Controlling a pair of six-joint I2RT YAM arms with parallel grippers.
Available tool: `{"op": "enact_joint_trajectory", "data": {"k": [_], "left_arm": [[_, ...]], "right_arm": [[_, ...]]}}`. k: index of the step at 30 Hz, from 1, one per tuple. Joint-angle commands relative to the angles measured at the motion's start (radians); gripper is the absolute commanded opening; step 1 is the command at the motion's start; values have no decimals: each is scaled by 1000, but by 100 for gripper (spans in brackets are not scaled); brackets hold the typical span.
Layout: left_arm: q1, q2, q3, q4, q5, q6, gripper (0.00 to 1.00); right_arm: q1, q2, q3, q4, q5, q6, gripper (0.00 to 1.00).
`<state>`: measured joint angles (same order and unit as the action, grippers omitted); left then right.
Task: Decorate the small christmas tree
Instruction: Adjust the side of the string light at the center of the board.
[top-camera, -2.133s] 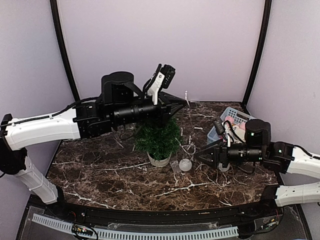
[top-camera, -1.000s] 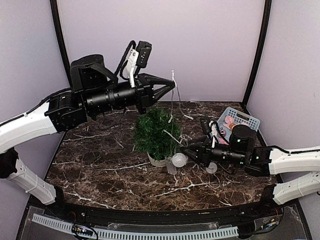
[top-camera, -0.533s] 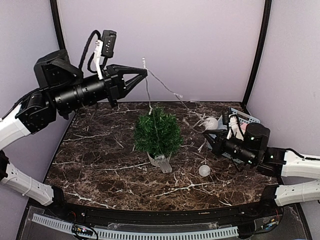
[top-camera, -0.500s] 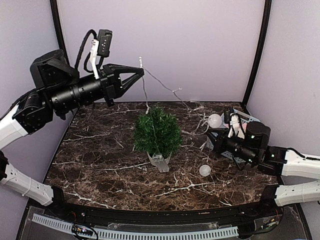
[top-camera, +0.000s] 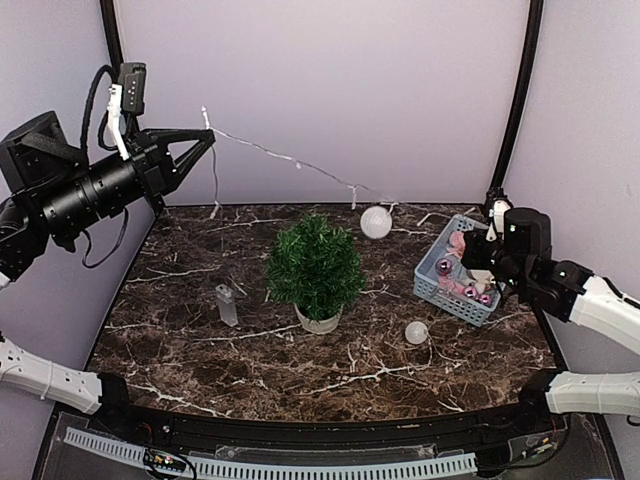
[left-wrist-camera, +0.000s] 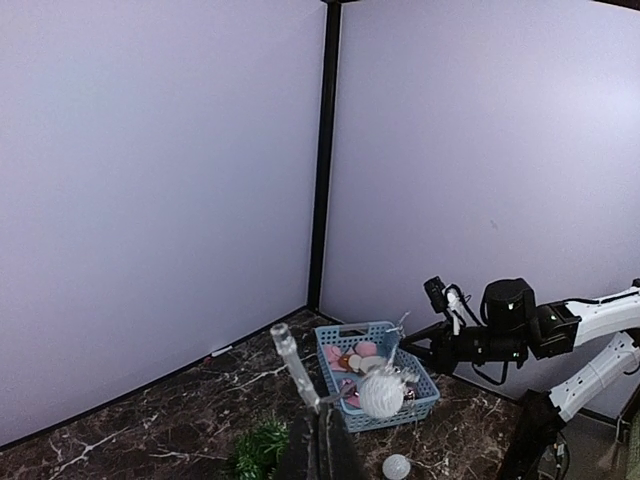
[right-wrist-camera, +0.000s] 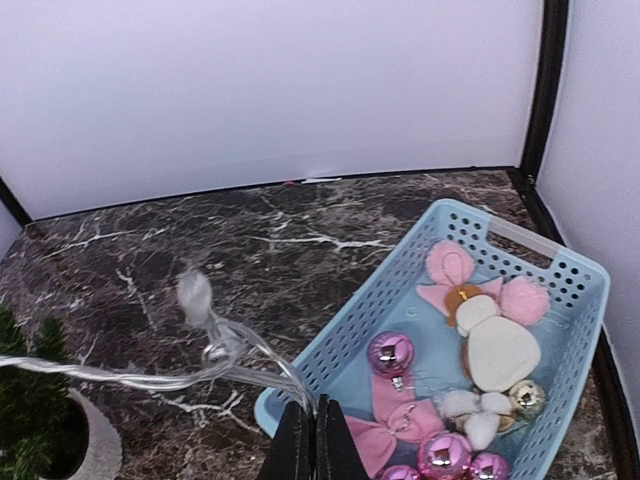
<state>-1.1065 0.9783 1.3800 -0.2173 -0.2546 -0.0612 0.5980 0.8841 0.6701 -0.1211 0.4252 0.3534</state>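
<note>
Top external view: the left gripper (top-camera: 205, 135) is hanging high at the left, its jaws pressed together on the end of a thin light string (top-camera: 290, 160). The string is running away from those jaws, across and downward, toward the right gripper (top-camera: 478, 255), which is hovering over the blue basket (top-camera: 450, 290). A white ball (top-camera: 376, 222) is dangling from the string between the two sets of jaws. The small christmas tree (top-camera: 316, 268) is standing upright in its pale pot (top-camera: 318, 322) on the marble table (top-camera: 200, 350), below the string and well below the left jaws. A second white ball (top-camera: 416, 332) is lying on the table between tree and basket, and a small clear box (top-camera: 228, 305) is hanging beneath the left jaws.

Left wrist view: the left gripper (left-wrist-camera: 320, 440) is showing its jaws closed on the string, a clear piece sticking up just above them. Beyond the jaws the hanging ball (left-wrist-camera: 381, 395) is covering part of the basket (left-wrist-camera: 345, 335); the tree (left-wrist-camera: 260, 450) is peeking in just to their left.

Right wrist view: the right gripper (right-wrist-camera: 307, 440) is keeping its jaws clamped on looped strands of the string (right-wrist-camera: 150, 378), which are trailing off to the left. The basket (right-wrist-camera: 560, 265) is sitting just beyond and right of the jaws, holding pink baubles (right-wrist-camera: 391, 353) and a pink bow (right-wrist-camera: 395, 420). The tree (right-wrist-camera: 25, 420) is showing far left of the jaws.
</note>
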Motion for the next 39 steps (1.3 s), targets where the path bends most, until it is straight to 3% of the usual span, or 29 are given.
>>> {"op": "enact_joint_trajectory", "data": {"k": [1, 7, 12, 22, 24, 28, 31, 35, 39], "left_arm": [[-1, -51, -16, -35, -126, 45, 0], [-2, -52, -24, -48, -114, 55, 0], [0, -42, -75, -30, -53, 112, 0], [0, 6, -203, 48, 144, 91, 0], [0, 35, -201, 45, 171, 88, 0], [0, 86, -198, 45, 209, 77, 0], [0, 119, -197, 45, 243, 68, 0], [0, 140, -192, 44, 251, 66, 0], [0, 144, -183, 40, 252, 67, 0]], "right_arm": [[-126, 17, 83, -23, 4, -8, 0], [-262, 75, 211, -44, -4, -34, 0], [-292, 102, 270, -97, 39, -48, 0], [-293, 77, 102, -145, -61, 86, 0], [-293, 76, 90, -164, -74, 102, 15], [-293, 52, 88, -218, -97, 128, 59], [-293, 9, 96, -279, -127, 144, 81], [-292, -59, 131, -381, -184, 131, 87], [-293, -77, 232, -589, -141, 126, 90]]}}
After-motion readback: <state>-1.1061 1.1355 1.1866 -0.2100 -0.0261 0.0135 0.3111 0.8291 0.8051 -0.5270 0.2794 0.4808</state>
